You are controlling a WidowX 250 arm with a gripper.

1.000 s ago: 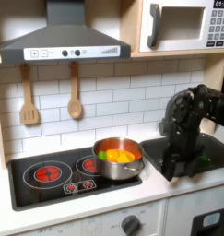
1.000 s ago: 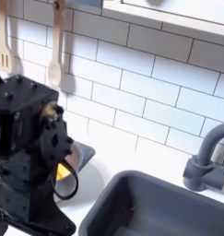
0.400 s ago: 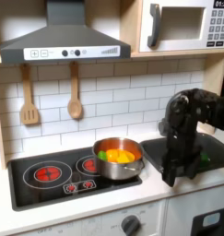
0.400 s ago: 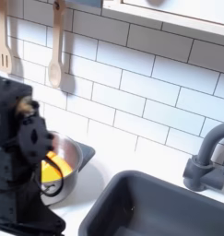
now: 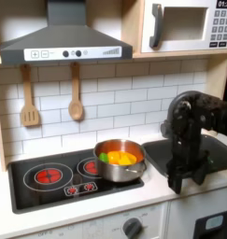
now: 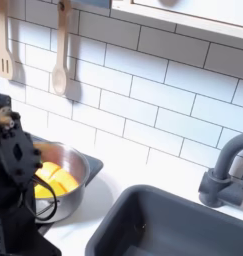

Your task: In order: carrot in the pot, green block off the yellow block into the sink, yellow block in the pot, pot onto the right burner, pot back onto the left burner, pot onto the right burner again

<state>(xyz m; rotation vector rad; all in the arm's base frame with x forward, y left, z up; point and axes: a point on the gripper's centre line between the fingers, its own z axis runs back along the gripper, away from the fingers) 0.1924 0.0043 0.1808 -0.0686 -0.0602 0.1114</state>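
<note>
In the first exterior view the shiny pot [image 5: 119, 159] stands on the stove's right burner [image 5: 90, 168]. Inside it lie a yellow and orange mass [image 5: 124, 158], where yellow block and carrot cannot be told apart, and a green bit [image 5: 104, 157] at its left that looks like the green block. My gripper [image 5: 175, 183] points down at the counter's front, in front of the sink [image 5: 210, 157], apart from the pot; its fingers are too dark to read. In the second exterior view my arm [image 6: 11, 165] stands left of the pot [image 6: 71, 190], whose yellow contents [image 6: 55, 182] show.
The red left burner [image 5: 51, 174] is bare. A wooden spatula [image 5: 29, 105] and spoon [image 5: 76, 98] hang on the tiled wall. A grey faucet [image 6: 225, 170] rises behind the dark sink basin [image 6: 183, 225]. Range hood and microwave [image 5: 185, 26] sit overhead.
My arm has come toward the counter's front; in the second exterior view it slid left and uncovered the pot. The pot has not moved.
</note>
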